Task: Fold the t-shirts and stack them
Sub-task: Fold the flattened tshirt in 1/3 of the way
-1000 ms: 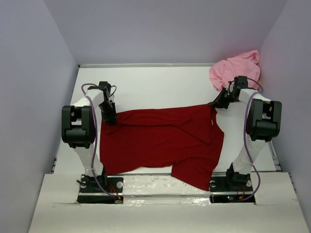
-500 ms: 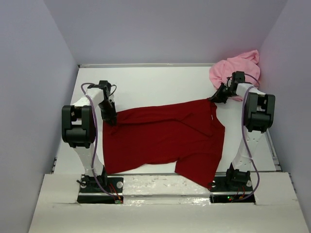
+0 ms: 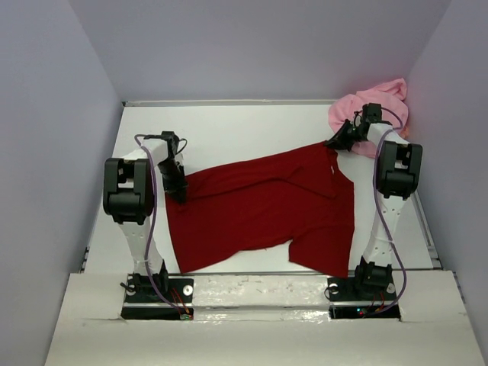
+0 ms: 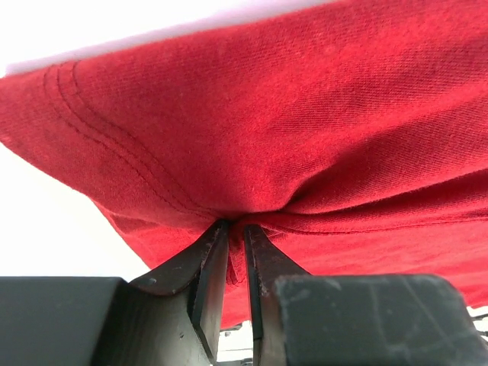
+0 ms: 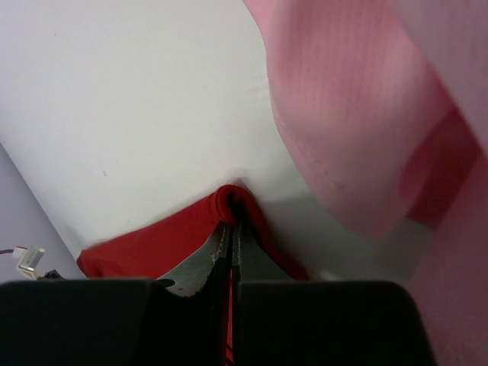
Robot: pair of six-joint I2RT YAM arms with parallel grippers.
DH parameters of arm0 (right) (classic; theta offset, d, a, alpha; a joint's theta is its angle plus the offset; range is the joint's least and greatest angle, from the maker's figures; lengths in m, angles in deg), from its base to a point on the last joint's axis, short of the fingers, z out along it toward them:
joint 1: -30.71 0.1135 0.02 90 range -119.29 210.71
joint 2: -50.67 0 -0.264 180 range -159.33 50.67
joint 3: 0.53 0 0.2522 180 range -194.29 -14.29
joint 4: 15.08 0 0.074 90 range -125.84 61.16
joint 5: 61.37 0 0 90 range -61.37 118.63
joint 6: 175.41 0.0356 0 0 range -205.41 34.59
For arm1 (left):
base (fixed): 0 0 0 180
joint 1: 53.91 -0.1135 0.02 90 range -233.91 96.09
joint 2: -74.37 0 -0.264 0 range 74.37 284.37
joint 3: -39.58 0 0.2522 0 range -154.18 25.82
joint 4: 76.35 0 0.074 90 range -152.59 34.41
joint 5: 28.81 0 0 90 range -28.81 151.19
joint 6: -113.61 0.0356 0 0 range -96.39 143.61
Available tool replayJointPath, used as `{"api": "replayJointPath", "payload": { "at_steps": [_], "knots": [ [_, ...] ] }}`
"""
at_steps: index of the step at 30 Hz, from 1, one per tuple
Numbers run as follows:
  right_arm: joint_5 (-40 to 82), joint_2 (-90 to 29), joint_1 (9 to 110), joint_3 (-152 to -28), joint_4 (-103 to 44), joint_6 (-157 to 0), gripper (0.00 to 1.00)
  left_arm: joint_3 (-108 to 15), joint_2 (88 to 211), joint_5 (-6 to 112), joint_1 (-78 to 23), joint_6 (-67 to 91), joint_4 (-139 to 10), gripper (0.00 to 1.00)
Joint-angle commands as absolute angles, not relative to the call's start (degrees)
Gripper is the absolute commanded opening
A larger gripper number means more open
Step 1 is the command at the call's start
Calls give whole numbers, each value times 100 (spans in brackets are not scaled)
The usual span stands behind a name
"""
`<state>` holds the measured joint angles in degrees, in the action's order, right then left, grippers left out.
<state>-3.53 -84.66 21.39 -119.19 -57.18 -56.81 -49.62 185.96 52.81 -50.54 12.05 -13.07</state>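
Dark red t-shirt [image 3: 267, 206] spans the white table [image 3: 229, 130], opposite edges pinched in left gripper [image 3: 181, 194] and right gripper [image 3: 331, 143]; light pink t-shirt [image 3: 383, 97] bunched far right, partly hidden by that arm [image 3: 380, 131]; pale walls [image 3: 252, 46] around

The top view looks down from above and behind over the whole surface [image 3: 229, 126]. The wrist views sit close behind the left tool [image 4: 234, 226] and right tool [image 5: 232, 223]. All three share the dark red t-shirt [image 3: 267, 206].

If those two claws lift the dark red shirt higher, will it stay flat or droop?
Probably droop: the dark red t-shirt puckers into folds where the left gripper pinches its edge. It seems light, since the right gripper holds its far edge by one thin fold. Its matte knit likely will not slip easily.
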Motion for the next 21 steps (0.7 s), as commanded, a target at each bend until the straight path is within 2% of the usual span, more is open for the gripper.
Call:
{"api": "replayJointPath", "payload": {
  "at_steps": [1,5,6,9,10,11,20,21],
  "knots": [
    [-160,-8749,2104,-12431,-5609,-5579,0,-5223,18801,5328,-5031,1332,-1108,27],
    [-240,-9004,2104,-12801,-5618,-5438,0,-5434,18951,5328,-5031,1367,-1047,28],
    [-248,-9022,2104,-12836,-5618,-5395,0,-5530,18925,5259,-5031,1376,-1038,32],
    [-266,-9066,2104,-12916,-5627,-5368,0,-5811,18636,5337,-5031,1376,-1029,56],
    [-275,-9066,2104,-12916,-5627,-5376,0,-5969,18400,5346,-5040,1394,-1055,69],
    [-266,-9066,2104,-12907,-5627,-5376,0,-6075,18293,5407,-5049,1402,-1055,75],
    [-319,-9215,2104,-12986,-5618,-5385,0,-6111,17633,5328,-5286,1455,-1337,75],
    [-362,-9206,2104,-13004,-5609,-5385,3,-6111,17607,5285,-5329,1455,-1354,75]
  ]
}}
